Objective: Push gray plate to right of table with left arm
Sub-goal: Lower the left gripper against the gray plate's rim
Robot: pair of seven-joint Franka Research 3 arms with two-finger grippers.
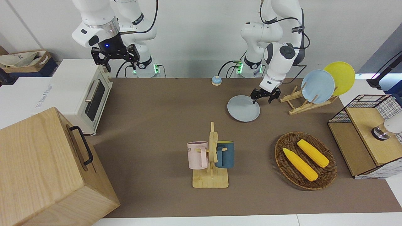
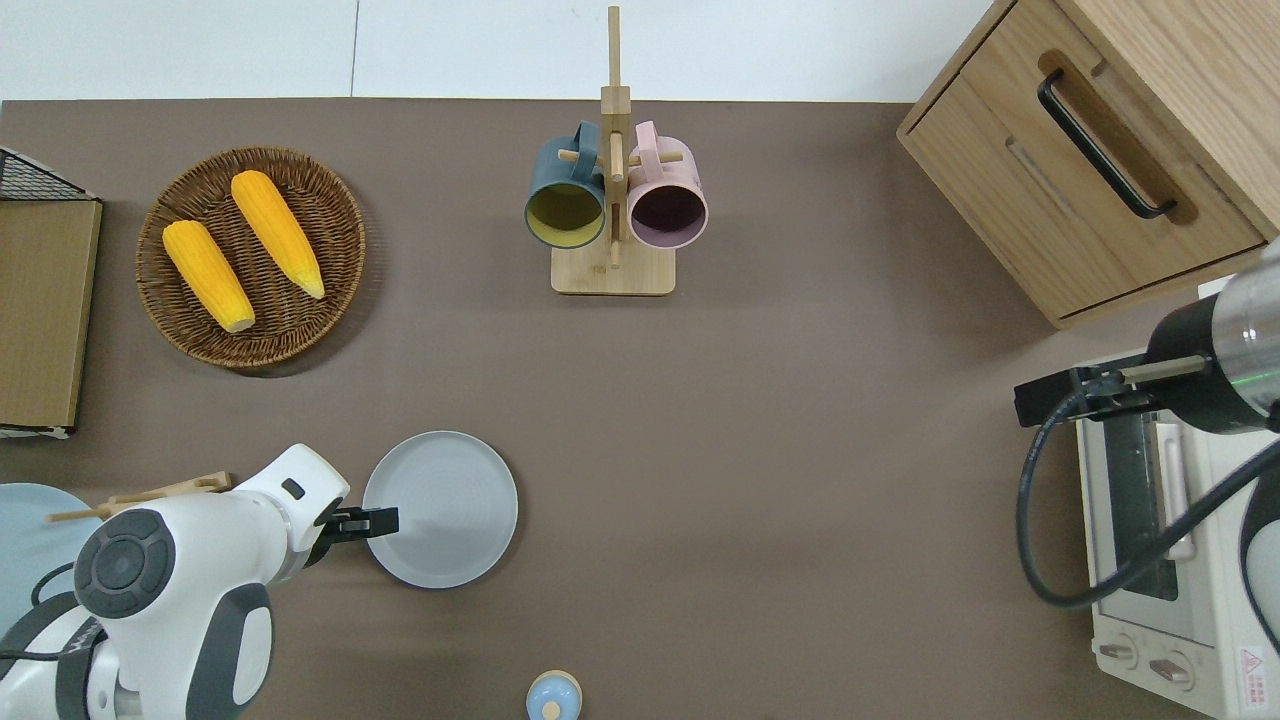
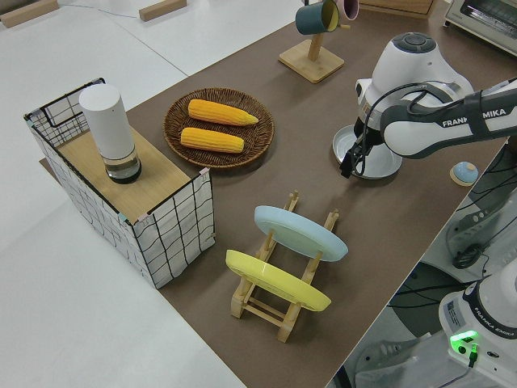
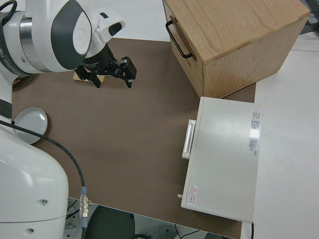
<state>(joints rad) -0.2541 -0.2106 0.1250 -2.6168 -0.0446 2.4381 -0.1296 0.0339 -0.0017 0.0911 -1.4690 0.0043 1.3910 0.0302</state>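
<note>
**Left gripper at the rim of the gray plate**

We see the gray plate [image 2: 441,508] lying flat on the brown table [image 2: 760,420], toward the left arm's end and nearer to the robots than the wicker basket [image 2: 330,215] with its two corn cobs [image 2: 277,232]. It is round and shallow, a pale blue-gray with a low raised rim and a plain, bare inside. It looks duller than the light-blue plate [image 1: 317,86] standing in the wooden rack [image 1: 298,105] beside it, next to the yellow plate [image 1: 340,77].

The left gripper [image 2: 372,521] is down at the plate's edge on the side toward the left arm's end of the table. In the front view its fingers stand apart, so we read it as open with nothing gripped. Whether a fingertip touches the rim, we cannot tell.

The right arm is parked, and its gripper [image 1: 115,58] also shows spread fingers holding nothing.

The mug stand [image 2: 612,270] sits farther from the robots than the plate, toward the table's middle.
</note>
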